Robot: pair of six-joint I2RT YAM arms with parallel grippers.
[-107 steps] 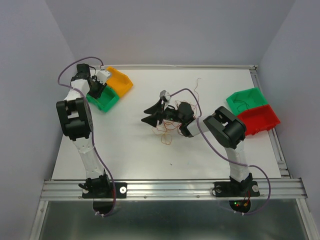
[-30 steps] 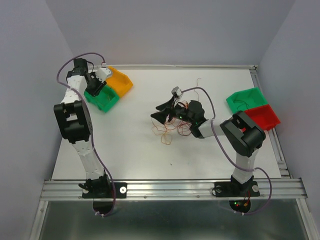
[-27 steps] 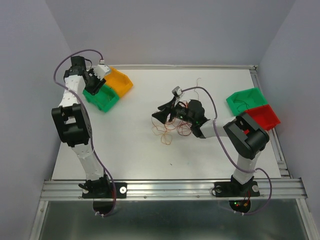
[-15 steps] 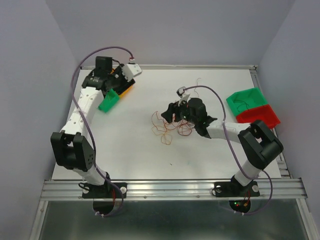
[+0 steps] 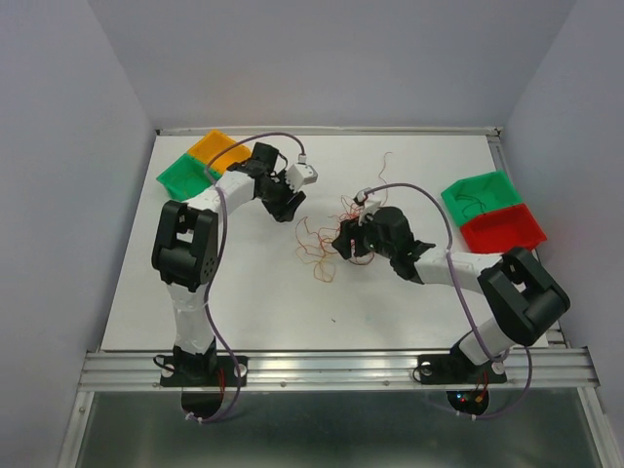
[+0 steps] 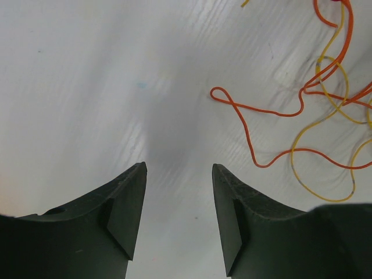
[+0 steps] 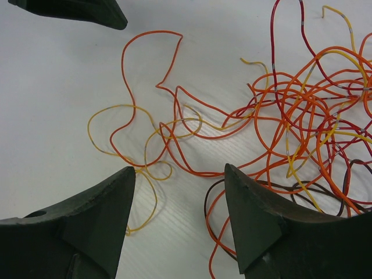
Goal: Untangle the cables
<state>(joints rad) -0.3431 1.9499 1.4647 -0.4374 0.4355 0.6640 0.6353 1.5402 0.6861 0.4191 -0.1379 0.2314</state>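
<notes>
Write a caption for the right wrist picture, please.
Right jaws open over a tangle of orange, yellow and red wires on the white table.

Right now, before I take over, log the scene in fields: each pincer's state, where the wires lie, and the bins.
left pincer: open, empty, over bare table, wire loops to its right
right pincer: open, empty, above the wires
wires: one tangled heap of orange, yellow, red and dark strands, mid-table
far left corner: left green bin, orange bin
right edge: right green bin, red bin
</notes>
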